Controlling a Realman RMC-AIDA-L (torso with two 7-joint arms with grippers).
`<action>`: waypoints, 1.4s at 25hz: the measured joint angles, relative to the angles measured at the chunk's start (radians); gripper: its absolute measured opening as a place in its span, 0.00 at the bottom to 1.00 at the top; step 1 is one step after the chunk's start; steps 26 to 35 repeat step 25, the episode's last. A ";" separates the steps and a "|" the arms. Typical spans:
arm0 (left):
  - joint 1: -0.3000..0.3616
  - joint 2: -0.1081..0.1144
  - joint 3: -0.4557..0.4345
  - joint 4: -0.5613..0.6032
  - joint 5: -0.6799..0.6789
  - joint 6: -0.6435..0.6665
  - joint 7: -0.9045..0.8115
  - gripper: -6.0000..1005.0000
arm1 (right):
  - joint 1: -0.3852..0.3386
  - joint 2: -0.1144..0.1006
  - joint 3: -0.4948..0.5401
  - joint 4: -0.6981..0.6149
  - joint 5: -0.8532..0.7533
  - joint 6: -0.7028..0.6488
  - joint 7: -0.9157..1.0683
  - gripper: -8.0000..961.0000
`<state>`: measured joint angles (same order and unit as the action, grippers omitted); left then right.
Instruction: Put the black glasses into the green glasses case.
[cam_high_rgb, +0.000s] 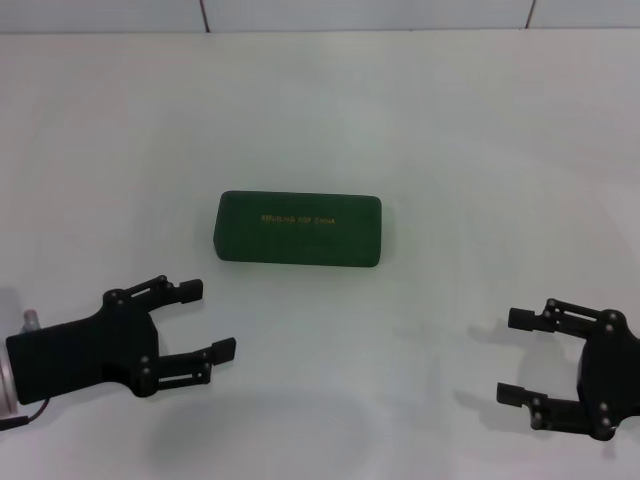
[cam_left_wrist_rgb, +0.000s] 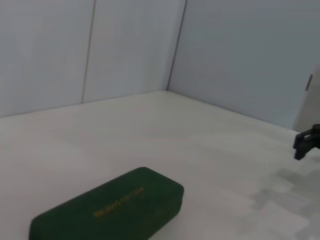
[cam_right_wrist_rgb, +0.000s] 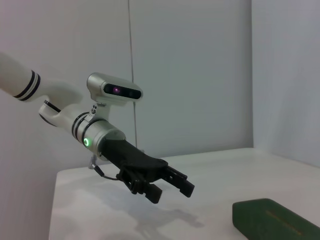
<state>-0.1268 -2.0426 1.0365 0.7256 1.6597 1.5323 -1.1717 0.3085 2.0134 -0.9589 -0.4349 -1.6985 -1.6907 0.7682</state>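
Note:
The green glasses case (cam_high_rgb: 298, 229) lies closed in the middle of the white table, gold lettering on its lid facing up. It also shows in the left wrist view as the case (cam_left_wrist_rgb: 110, 210) and in the right wrist view as the case (cam_right_wrist_rgb: 275, 222). The black glasses are out of view. My left gripper (cam_high_rgb: 210, 318) hovers open and empty near the table's front left, short of the case. The right wrist view shows this left gripper (cam_right_wrist_rgb: 172, 191) with its jaws apart. At the front right my right gripper (cam_high_rgb: 510, 356) stands open and empty.
The white table (cam_high_rgb: 450, 130) stretches to pale wall panels (cam_left_wrist_rgb: 125, 45) at the back. One of the right gripper's fingers (cam_left_wrist_rgb: 305, 144) pokes in at the edge of the left wrist view.

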 joint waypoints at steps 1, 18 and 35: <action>0.000 -0.001 0.000 -0.001 0.002 0.002 0.001 0.88 | 0.001 0.000 0.000 0.003 0.000 0.004 0.000 0.77; 0.000 -0.004 0.001 -0.001 0.008 0.004 0.016 0.88 | 0.014 0.002 0.006 0.007 0.002 0.039 0.003 0.77; 0.001 -0.004 0.004 0.000 0.008 0.006 0.017 0.88 | 0.018 0.002 0.009 0.005 0.007 0.040 0.005 0.77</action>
